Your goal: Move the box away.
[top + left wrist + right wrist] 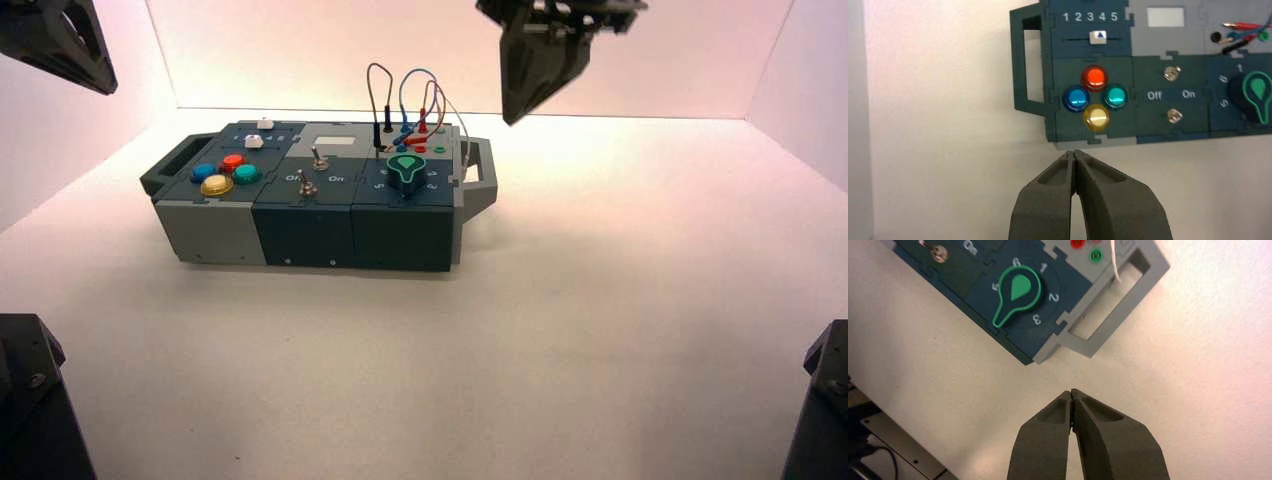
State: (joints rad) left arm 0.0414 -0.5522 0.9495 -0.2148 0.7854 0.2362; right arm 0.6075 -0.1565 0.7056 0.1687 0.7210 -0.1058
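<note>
In the high view, the box [305,190] is seen on the left part of the table [420,370], near the back wall [460,50] — bare tabletop is left in front and to the right. Looped wires [432,100] are raised over its right end. In the left wrist view, the left gripper [1074,152] is clenched on nothing beside the button end. In the right wrist view, the right gripper [1072,391] is clenched, empty — near the grey handle [1118,305].

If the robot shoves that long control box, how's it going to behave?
The box looks rigid, so it would probably slide as one piece. Sitting long and flat-based on the table, it seems unlikely to roll or tip. The thin looped wires on top look floppy and might sway or snag.
</note>
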